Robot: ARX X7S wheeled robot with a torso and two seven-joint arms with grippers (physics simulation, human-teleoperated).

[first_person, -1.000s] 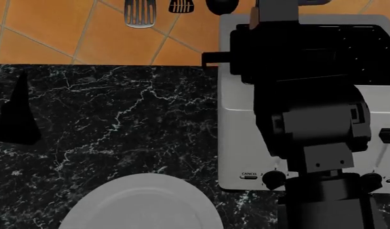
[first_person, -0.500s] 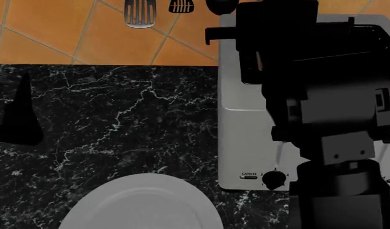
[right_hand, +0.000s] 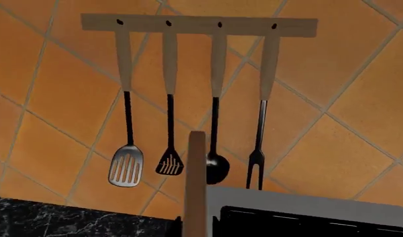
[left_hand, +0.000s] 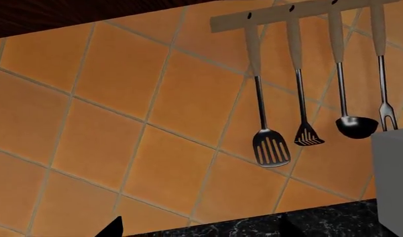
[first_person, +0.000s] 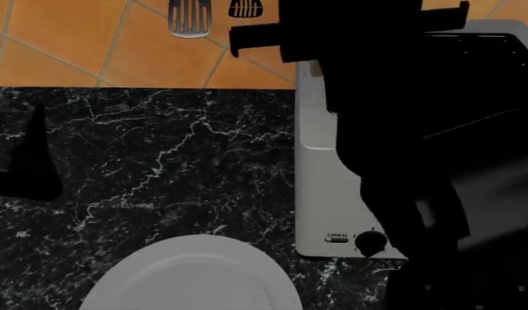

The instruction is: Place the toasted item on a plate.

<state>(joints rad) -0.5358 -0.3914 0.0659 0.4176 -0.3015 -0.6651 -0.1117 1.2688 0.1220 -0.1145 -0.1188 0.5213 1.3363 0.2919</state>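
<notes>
currently:
right gripper (right_hand: pixel 193 217): closed on the toast (right_hand: pixel 195 182), above toaster (first_person: pixel 320 161).
left gripper: empty, over the counter.
advice: carry level to near-left plate (first_person: pixel 194 274).

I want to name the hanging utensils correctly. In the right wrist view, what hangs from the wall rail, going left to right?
Slotted turner → small slotted spatula → ladle → two-pronged fork. The upright bread slice partly overlaps the ladle.

flat, even, sharp simulator light
</notes>
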